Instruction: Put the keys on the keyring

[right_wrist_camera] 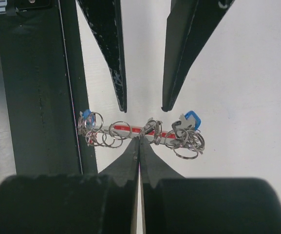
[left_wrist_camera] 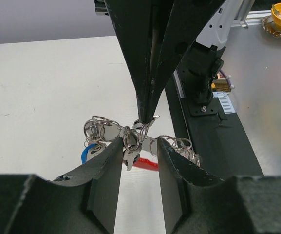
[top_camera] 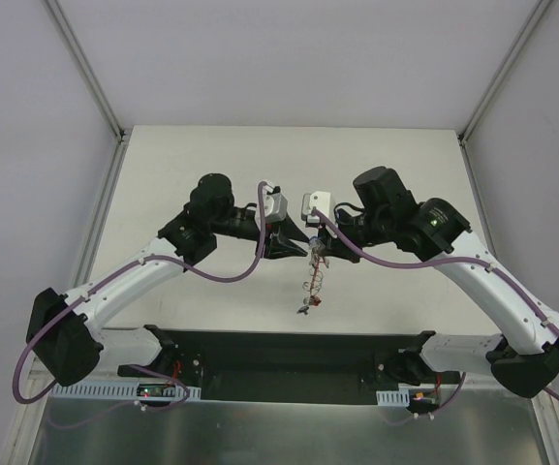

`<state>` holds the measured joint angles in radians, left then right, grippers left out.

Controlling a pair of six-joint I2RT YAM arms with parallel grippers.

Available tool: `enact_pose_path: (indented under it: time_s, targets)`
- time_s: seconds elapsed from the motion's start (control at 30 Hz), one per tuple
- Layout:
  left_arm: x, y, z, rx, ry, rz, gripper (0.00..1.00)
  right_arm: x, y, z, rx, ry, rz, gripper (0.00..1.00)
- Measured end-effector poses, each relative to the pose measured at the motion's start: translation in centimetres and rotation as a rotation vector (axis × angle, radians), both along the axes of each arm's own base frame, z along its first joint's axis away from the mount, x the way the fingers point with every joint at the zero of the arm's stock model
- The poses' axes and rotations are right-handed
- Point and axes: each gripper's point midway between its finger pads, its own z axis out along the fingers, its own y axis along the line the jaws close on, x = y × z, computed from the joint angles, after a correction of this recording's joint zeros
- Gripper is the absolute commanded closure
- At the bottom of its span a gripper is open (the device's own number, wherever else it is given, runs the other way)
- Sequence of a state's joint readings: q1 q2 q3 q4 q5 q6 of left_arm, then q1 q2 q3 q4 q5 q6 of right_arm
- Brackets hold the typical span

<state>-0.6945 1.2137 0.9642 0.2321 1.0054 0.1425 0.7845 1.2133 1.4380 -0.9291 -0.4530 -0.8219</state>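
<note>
Meets over the counter's [top_camera: 211, 160] middle with both arms. Pinches the keyring [left_wrist_camera: 130, 139] in the right tool [left_wrist_camera: 147, 119] — jaws closed flat on a small ring at the top of the bunch. Faces that same bunch with the left tool [left_wrist_camera: 139, 146] — fingers parted, tips just short of the rings, clamping nothing. Dangles the string of rings from the grip, trailing toward the counter's near edge; cannot tell whether its end touches. Shows a red tag [left_wrist_camera: 145, 164] under the rings, and keys [right_wrist_camera: 191, 118] with blue heads at both ends of the string.
</note>
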Motion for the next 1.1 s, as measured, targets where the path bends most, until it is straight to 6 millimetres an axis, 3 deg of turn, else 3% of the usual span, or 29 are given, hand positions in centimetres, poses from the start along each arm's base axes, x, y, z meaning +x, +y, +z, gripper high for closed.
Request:
enact_pose_path:
  time_s: [0.3, 1.1]
  targets:
    - [-0.3, -1.1, -1.7, 0.036, 0.044, -0.038, 0.71, 0.0, 0.0, 0.0, 0.000, 0.000, 0.001, 0.99]
    - [-0.4, -2.1, -3.5, 0.069, 0.064, -0.063, 0.73, -0.1, 0.1, 0.0, 0.003, 0.003, 0.004, 0.99]
